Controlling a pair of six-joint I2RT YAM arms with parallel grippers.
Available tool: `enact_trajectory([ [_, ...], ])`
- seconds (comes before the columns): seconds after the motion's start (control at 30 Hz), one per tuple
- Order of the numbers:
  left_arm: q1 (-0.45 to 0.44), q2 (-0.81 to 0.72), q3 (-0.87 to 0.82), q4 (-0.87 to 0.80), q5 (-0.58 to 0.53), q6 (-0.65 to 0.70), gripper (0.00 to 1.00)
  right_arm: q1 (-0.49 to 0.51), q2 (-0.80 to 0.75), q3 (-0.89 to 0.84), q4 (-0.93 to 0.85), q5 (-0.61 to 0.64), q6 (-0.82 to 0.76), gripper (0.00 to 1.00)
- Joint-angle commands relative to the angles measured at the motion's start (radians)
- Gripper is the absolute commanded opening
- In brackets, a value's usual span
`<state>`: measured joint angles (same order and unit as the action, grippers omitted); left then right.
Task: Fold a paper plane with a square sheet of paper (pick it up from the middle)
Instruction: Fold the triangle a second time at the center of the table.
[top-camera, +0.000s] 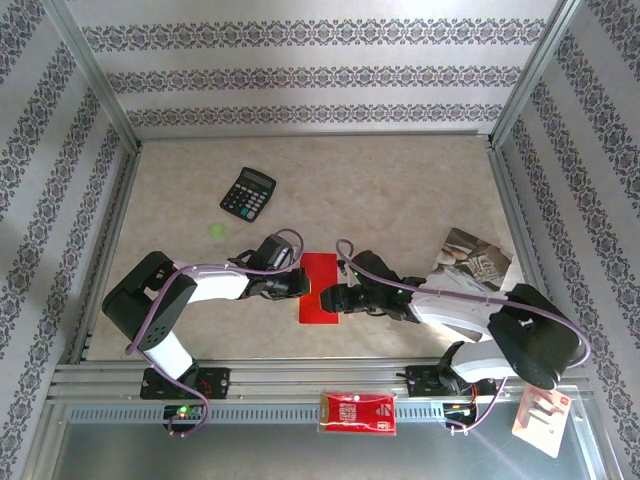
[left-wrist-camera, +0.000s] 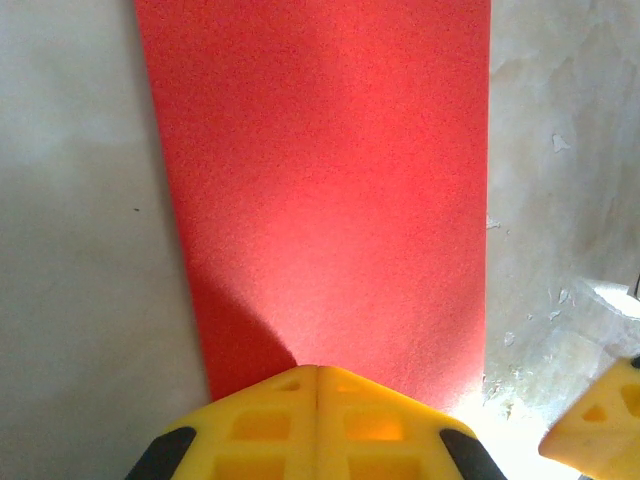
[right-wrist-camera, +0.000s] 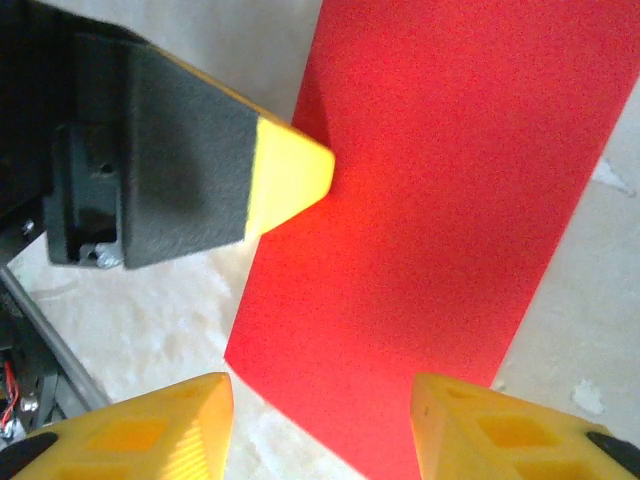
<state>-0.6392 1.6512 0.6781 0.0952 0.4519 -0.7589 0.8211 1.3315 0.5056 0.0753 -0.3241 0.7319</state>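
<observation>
The walls carry wallpaper with grey ornamental stripes, and a metal frame stands around a beige marbled tabletop (top-camera: 400, 190). The red sheet of paper (top-camera: 320, 288) lies flat near the front middle of the tabletop, between the two grippers. It shows as a long, narrow rectangle, with its long sides running away from the arms.

The left gripper (top-camera: 300, 285) is at the left long side of the sheet. In the left wrist view its yellow fingers (left-wrist-camera: 270, 425) are pressed together with no gap, and the sheet (left-wrist-camera: 320, 180) stretches away in front of them. Whether the tip touches the paper cannot be told.

The right gripper (top-camera: 335, 298) is at the right side of the sheet, near its front end. In the right wrist view its fingers (right-wrist-camera: 500, 430) are spread and pinch nothing; an edge of the sheet (right-wrist-camera: 440, 200) lies between them.

A black calculator (top-camera: 248, 193) lies far back on the left, with a small green spot (top-camera: 216, 230) near it. A grey printed booklet (top-camera: 470, 258) lies on the right. A red-and-white packet (top-camera: 357, 412) rests on the front rail; its print is too small to read.
</observation>
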Motion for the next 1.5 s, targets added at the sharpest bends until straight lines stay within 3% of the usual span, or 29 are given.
enact_trajectory([
  [0.0, 0.006, 0.021, -0.040, -0.112, -0.024, 0.019, 0.00, 0.024, -0.028, -0.036, -0.045, -0.002, 0.025, 0.50],
  [0.73, 0.005, 0.013, -0.048, -0.115, -0.022, 0.027, 0.00, 0.037, 0.124, 0.066, 0.021, -0.001, 0.004, 0.50],
  [1.47, 0.005, 0.011, -0.049, -0.120, -0.020, 0.025, 0.00, -0.073, 0.189, 0.124, 0.053, -0.052, -0.071, 0.51],
])
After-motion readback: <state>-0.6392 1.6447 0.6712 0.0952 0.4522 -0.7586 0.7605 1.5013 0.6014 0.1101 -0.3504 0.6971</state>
